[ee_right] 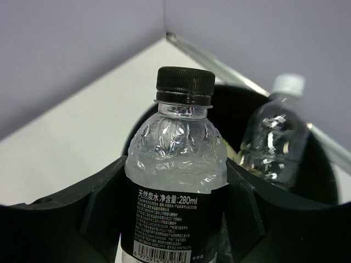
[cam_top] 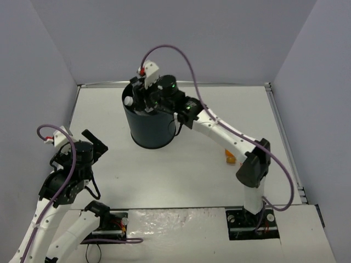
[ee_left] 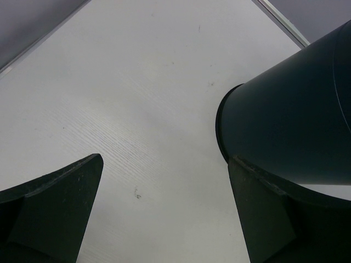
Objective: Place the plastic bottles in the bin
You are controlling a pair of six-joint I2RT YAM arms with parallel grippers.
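My right gripper (ee_right: 175, 198) is shut on a black-labelled plastic bottle (ee_right: 175, 181) with a black cap, held upright over the mouth of the black bin (ee_right: 323, 170). A clear white-capped bottle (ee_right: 274, 131) leans inside the bin. From above, the right gripper (cam_top: 145, 94) hovers over the bin (cam_top: 148, 126), and a white cap (cam_top: 128, 101) shows at its left rim. An orange bottle (cam_top: 231, 158) lies on the table, partly hidden by the right arm. My left gripper (cam_top: 94, 143) is open and holds nothing. In the left wrist view the left gripper (ee_left: 164, 213) is above bare table beside the bin (ee_left: 296, 120).
Grey walls close in the white table (cam_top: 109, 109) on the left, back and right. The right arm's forearm (cam_top: 219, 131) stretches across the table from its base at the near right to the bin. Cables loop above both arms.
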